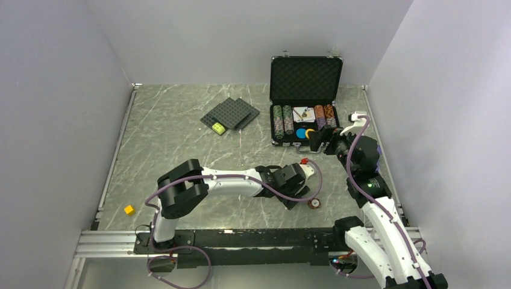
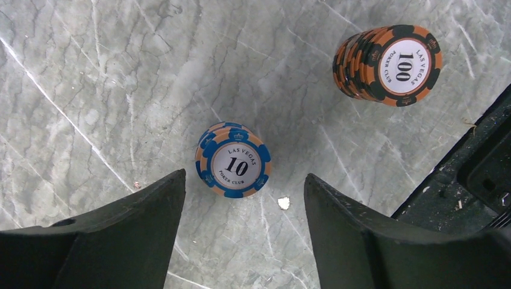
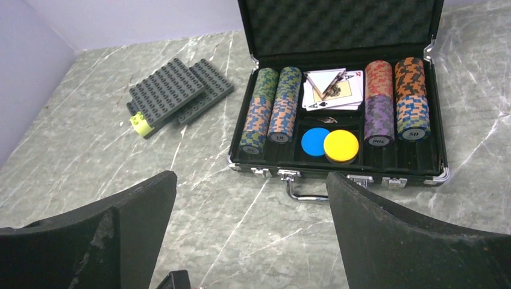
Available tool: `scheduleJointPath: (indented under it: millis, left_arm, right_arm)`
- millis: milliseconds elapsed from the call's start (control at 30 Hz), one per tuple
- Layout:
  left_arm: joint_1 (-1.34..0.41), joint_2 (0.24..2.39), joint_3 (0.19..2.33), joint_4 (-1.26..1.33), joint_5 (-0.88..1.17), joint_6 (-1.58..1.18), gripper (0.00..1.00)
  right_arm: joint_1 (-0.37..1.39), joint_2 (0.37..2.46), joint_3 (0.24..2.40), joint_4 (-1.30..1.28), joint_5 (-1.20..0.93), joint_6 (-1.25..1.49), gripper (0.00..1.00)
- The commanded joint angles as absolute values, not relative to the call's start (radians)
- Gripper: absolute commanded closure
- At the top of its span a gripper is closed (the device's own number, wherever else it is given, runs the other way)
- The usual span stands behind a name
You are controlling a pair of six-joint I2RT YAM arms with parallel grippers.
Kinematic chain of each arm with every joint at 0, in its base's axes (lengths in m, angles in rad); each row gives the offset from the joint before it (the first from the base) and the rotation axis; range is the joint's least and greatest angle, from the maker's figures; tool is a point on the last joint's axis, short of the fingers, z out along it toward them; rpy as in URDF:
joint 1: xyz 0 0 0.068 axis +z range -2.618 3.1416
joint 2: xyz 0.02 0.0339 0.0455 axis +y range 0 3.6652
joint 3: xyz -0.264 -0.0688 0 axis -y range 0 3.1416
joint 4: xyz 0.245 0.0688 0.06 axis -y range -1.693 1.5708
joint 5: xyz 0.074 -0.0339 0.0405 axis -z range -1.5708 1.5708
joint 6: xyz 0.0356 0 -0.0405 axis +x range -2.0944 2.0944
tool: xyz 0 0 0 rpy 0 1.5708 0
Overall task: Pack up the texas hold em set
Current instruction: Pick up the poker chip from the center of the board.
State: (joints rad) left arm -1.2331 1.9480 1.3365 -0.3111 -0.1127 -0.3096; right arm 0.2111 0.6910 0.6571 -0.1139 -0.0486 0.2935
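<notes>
1. The open black briefcase (image 3: 438,129) sits at the far right of the table (image 1: 175,150), with its foam-lined lid upright. Chip rows (image 3: 275,108) fill the side slots, and one end chip reads "50". The cards (image 3: 334,90) lie face-up in the middle, with a blue disc (image 3: 314,141) touching a yellow disc (image 3: 341,146) in front of them.
2. The grey studded plates (image 3: 172,90), carrying a lime brick (image 3: 142,124), lie left of the case.
3. The right gripper (image 3: 251,179) is spread wide and holds nothing. It faces the case without touching it.
4. The left gripper (image 2: 244,179) is parted and gripping nothing, both fingers clear of the chips.
5. The orange-and-black stack (image 2: 391,65) reads "LAS VEGAS POKER CLUB 100" and stands apart on the table.
6. The blue-and-orange stack (image 2: 234,161) has the same wording with "10". It stands just beyond the left fingertips.
</notes>
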Motion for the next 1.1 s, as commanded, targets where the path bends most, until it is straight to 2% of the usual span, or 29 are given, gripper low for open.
scheduleJointPath:
  millis: [0,600,900,1067]
  left_arm:
    - [-1.230,1.964,1.365,-0.301,-0.122,-0.315,0.27]
    - [-1.230,2.030,1.367,-0.306,-0.150,-0.272,0.47]
    - [-1.230,2.049,1.367,-0.281,-0.130,-0.269,0.47]
    - [-1.230,2.056,1.358,-0.285,-0.125,-0.267,0.57]
  right_arm:
    - [0.210,0.673,0.680,-0.102,-0.070,0.311,0.00]
    - [0.210,0.689,0.670,-0.084,-0.084,0.321,0.00]
    - [0.210,0.698,0.667,-0.081,-0.092,0.317,0.00]
    - [0.209,0.696,0.667,-0.081,-0.089,0.315,0.00]
